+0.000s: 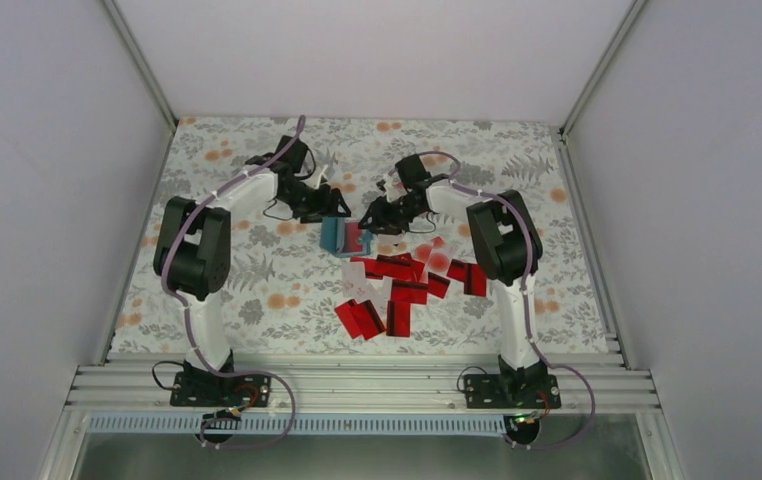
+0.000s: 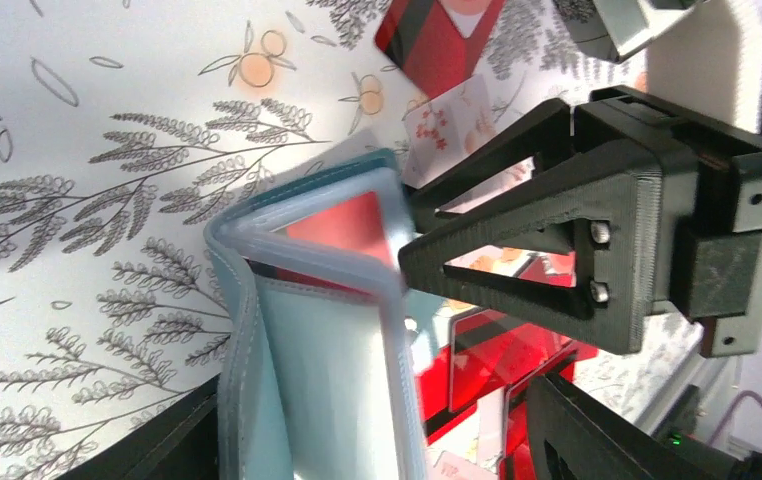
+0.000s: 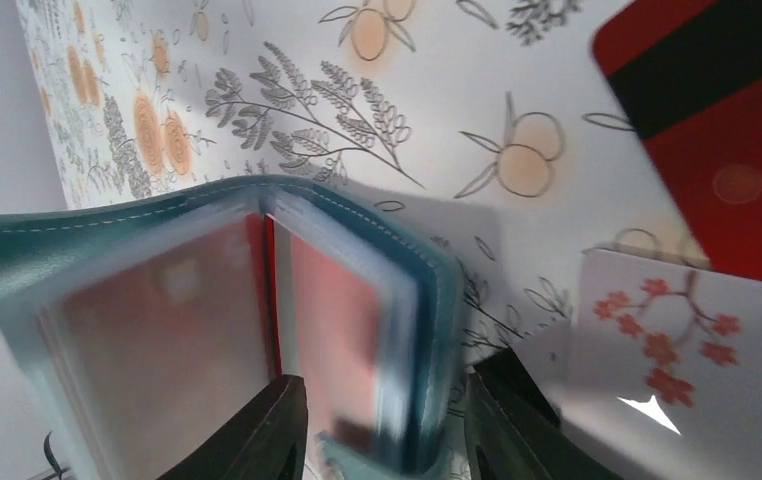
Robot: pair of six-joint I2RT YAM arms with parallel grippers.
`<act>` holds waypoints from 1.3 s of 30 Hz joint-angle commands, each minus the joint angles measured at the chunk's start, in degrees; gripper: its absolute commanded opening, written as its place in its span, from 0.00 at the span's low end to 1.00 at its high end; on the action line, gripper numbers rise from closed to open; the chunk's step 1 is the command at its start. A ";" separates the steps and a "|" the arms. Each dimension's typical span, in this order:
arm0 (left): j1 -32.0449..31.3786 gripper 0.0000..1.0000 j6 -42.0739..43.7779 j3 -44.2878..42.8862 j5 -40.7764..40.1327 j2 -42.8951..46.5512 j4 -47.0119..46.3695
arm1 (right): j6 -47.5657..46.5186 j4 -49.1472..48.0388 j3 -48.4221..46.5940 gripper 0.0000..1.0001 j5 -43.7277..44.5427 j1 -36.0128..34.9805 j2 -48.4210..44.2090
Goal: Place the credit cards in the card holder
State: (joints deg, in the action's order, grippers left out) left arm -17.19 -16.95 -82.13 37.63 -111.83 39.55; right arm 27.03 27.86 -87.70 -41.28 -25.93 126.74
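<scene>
The teal card holder [image 1: 343,238] stands open like a book on the flowered table, red showing in its clear sleeves. In the left wrist view the card holder [image 2: 317,340] sits between the wide-apart fingers of my left gripper [image 2: 377,440], with a gap on its right side. My left gripper [image 1: 335,207] is open. My right gripper [image 1: 367,218] reaches in from the right. Its fingers straddle the right half of the card holder [image 3: 357,300], close on both sides, and the blurred holder is not clamped by the right gripper [image 3: 392,430]. Several red credit cards [image 1: 397,290] lie scattered nearer the arm bases.
A red card with a black stripe [image 3: 717,130] and a pale card with red blossoms [image 3: 677,350] lie just right of the holder. More red cards [image 2: 497,350] lie in front of it. White walls [image 1: 57,200] enclose the table, with a metal rail [image 1: 357,385] at the near edge.
</scene>
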 commanded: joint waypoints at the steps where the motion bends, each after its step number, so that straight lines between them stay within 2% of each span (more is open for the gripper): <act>1: -0.91 0.69 0.74 -2.04 -6.69 1.04 4.55 | 0.69 -1.24 1.30 0.41 0.11 -1.61 3.09; 6: -1.41 0.69 0.52 -1.26 -8.23 0.69 4.53 | 1.24 -1.53 0.72 0.40 -0.17 -1.80 3.50; 16: -4.11 0.68 -3.44 -3.49 -3.70 -1.57 1.20 | 1.46 -1.96 0.78 0.39 -0.79 -2.10 3.85; 21: -4.69 0.65 -4.50 -4.04 -0.78 -2.69 -1.41 | -0.73 1.96 -1.09 0.39 1.93 -2.33 3.61; 26: -4.78 0.47 -5.05 -0.30 -0.89 -4.30 -4.65 | -2.50 7.33 -2.53 0.39 8.24 -2.96 2.89; 31: -4.78 0.35 -6.16 2.49 -0.81 -4.47 -7.40 | -2.86 10.05 -3.23 0.39 13.77 -3.61 2.42; 39: -4.78 0.10 -7.19 5.81 -3.71 -5.33 -10.40 | -4.53 13.38 -5.66 0.38 17.26 -3.90 2.42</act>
State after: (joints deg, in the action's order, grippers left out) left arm -21.65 -23.57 -78.35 35.57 -115.33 31.44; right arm 24.51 34.96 -93.38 -32.08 -29.34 127.87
